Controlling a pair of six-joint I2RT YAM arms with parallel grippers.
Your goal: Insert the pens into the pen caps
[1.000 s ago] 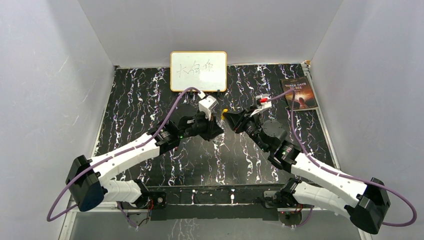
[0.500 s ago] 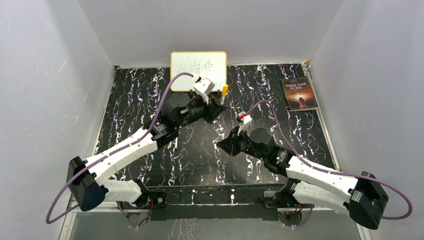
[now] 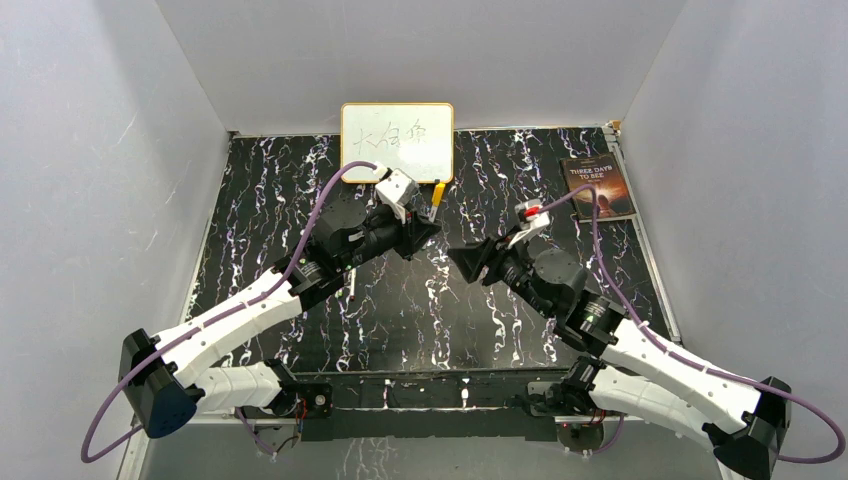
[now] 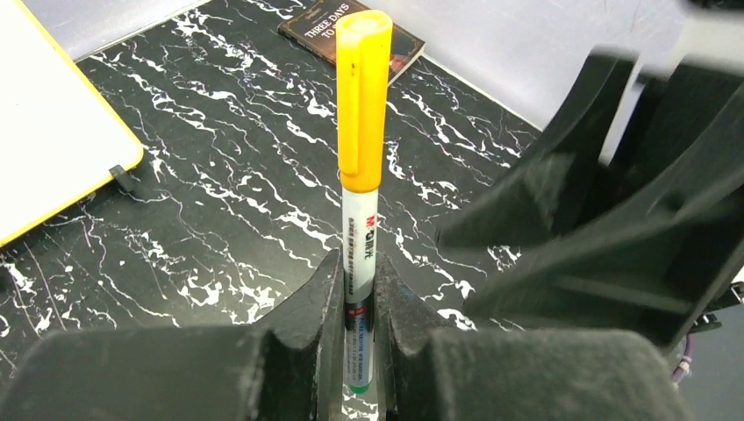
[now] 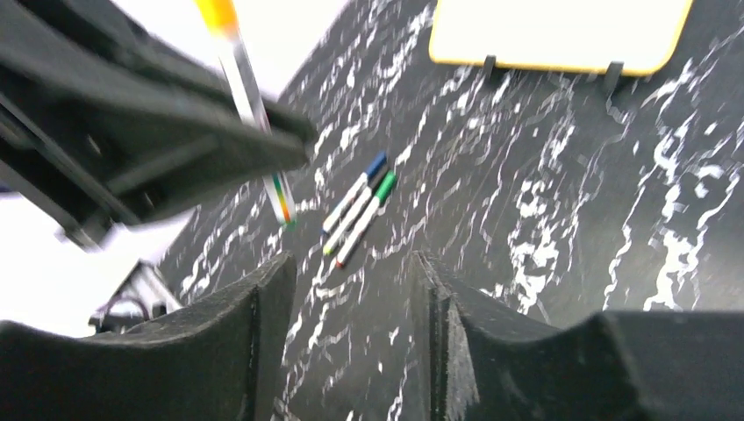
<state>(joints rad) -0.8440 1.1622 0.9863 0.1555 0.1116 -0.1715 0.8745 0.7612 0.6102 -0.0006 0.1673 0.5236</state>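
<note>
A pen (image 4: 361, 289), its yellow cap (image 4: 363, 96) on, is clamped upright in the left fingers (image 4: 316, 307); the right fingers (image 5: 254, 351) are spread, empty. Three other pens (image 5: 355, 209), seemingly capped, are laid on the tabletop (image 5: 544, 263); closing the right gripper on the held pen is likely called for next.

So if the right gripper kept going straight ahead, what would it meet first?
Likely the left gripper and the pen it holds, though depth is unclear.

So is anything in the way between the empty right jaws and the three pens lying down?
Nothing visible: only bare table separates the right jaws from the three pens. The left jaws, gripping the yellow-capped pen, sit off to one side of that path.
</note>
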